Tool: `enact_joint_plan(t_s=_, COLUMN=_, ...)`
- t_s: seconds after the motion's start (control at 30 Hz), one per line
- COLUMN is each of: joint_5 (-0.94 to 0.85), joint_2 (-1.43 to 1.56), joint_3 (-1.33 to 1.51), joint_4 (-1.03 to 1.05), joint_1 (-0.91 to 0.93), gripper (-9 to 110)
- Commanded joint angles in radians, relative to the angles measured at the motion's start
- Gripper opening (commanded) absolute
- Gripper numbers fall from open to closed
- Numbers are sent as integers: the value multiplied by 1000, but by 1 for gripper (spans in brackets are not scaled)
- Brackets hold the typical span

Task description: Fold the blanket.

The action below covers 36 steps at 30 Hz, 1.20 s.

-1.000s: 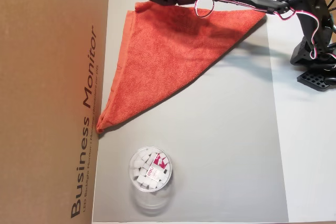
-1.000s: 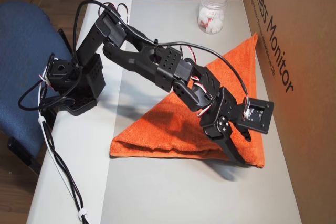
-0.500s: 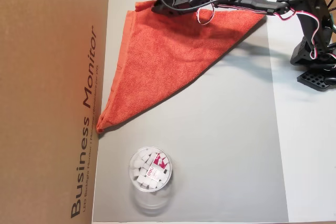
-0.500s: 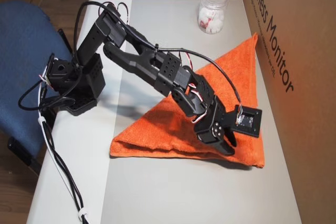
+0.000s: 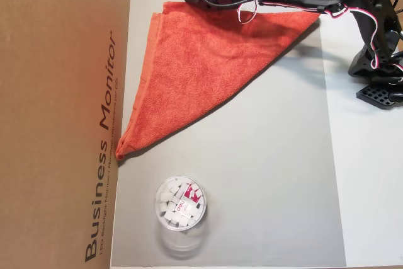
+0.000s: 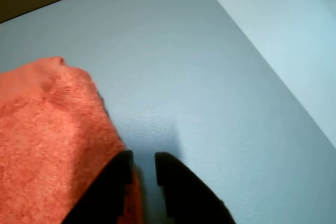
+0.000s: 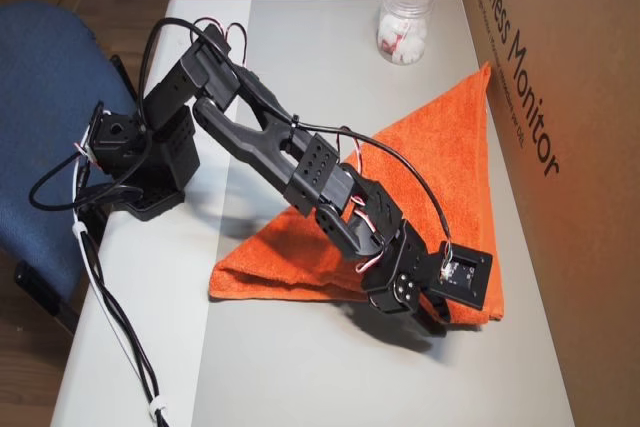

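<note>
You had the blanket (image 5: 204, 70) lying on the grey mat (image 5: 277, 174) already doubled into a triangle, which is why it showed one long diagonal edge and two hemmed sides. In an overhead view it filled the mat's upper part, its long point reaching toward 7 o'clock until it touched the cardboard box (image 5: 56, 118), and its other tips sitting at 11 and 2 o'clock. The clear jar (image 5: 181, 203) of white pieces stood well apart at 6 o'clock, out of the way of any fold.

You had the arm (image 7: 300, 162) stretched low across the cloth so that the gripper (image 6: 143, 167) reached the corner at 11 o'clock in the first overhead view. In the wrist view the two black fingers stood slightly apart with bare mat showing in the narrow gap between them, so the gripper pinched nothing. The left finger sat against the blanket's edge at 9 o'clock; whether it touched the cloth I cannot tell. In another overhead view the gripper (image 7: 438, 315) hung at the blanket's 5 o'clock corner, just past the hem.

My judgement is that you placed it there to catch that corner for a second fold, and that the layered edge could slip free unless both layers got pinched together.
</note>
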Motion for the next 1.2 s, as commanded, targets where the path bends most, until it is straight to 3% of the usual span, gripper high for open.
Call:
enact_joint_plan(t_s=0.0, joint_5=-6, joint_2=32, joint_3=0, joint_4=-17, joint_1=0, gripper=3)
enact_joint_plan(t_s=0.37, joint_5=-25, joint_2=342, joint_3=167, joint_4=-11, joint_1=11, gripper=3)
enact_joint_plan(t_s=0.53, joint_5=-112, joint_2=502, joint_3=304, joint_4=-11, joint_1=55, gripper=3)
enact_joint_plan(t_s=1.17, joint_5=-94, joint_2=1077, joint_3=887, joint_4=-11, joint_1=291, gripper=3)
